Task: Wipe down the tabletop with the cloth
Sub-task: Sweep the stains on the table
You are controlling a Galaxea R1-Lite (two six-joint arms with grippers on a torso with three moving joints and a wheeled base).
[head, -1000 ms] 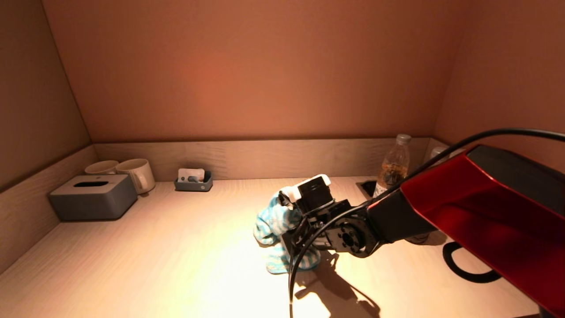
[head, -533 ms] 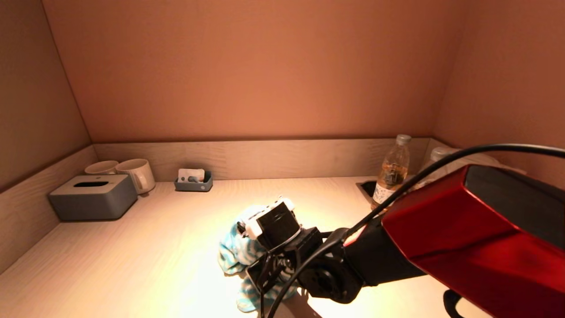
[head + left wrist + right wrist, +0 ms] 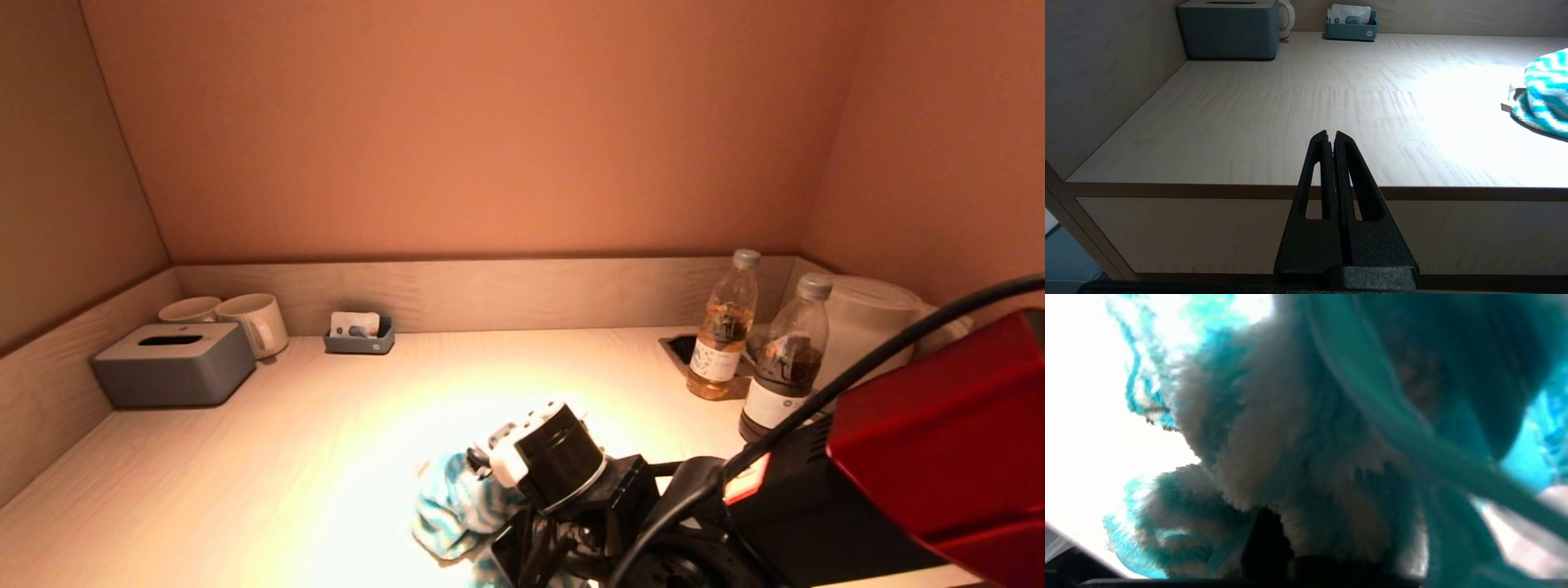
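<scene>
The cloth (image 3: 453, 506) is a teal-and-white striped fluffy rag, bunched on the light wooden tabletop (image 3: 326, 425) near its front edge. My right gripper (image 3: 490, 531) is pressed down into the cloth, and its fingers are buried in the fabric. In the right wrist view the cloth (image 3: 1306, 449) fills the picture. In the left wrist view the cloth (image 3: 1545, 96) lies far to the side. My left gripper (image 3: 1331, 134) is shut and empty, held level at the table's front edge, outside the head view.
A grey tissue box (image 3: 173, 363) and two white mugs (image 3: 249, 322) stand at the back left. A small grey tray (image 3: 357, 335) sits by the back wall. Two bottles (image 3: 722, 327) (image 3: 782, 371) and a white kettle (image 3: 865, 322) stand at the back right.
My right arm has dragged the cloth from the table's middle toward the front edge, first leftward and then a little back right. The second bottle and the kettle have come into sight.
</scene>
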